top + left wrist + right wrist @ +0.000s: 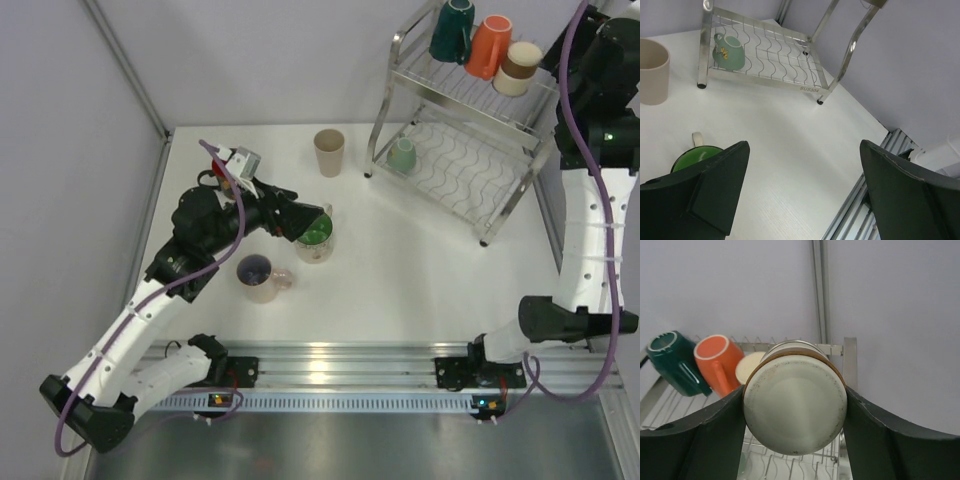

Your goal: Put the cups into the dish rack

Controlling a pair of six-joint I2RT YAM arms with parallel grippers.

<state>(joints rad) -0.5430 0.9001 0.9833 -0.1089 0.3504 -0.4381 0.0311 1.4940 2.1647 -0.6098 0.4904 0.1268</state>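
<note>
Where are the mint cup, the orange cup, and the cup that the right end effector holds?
mint cup [729, 51]: left wrist view, on its side wall.
orange cup [487, 47]: top external view, on its body.
white-and-brown cup [795, 410]: right wrist view, on its pale round end.

A teal cup [452, 30] and an orange cup [487, 47] sit atop the dish rack [470, 172], a mint cup [402, 155] below; 4 cups [329, 152] stand on the desk [420, 280].
</note>
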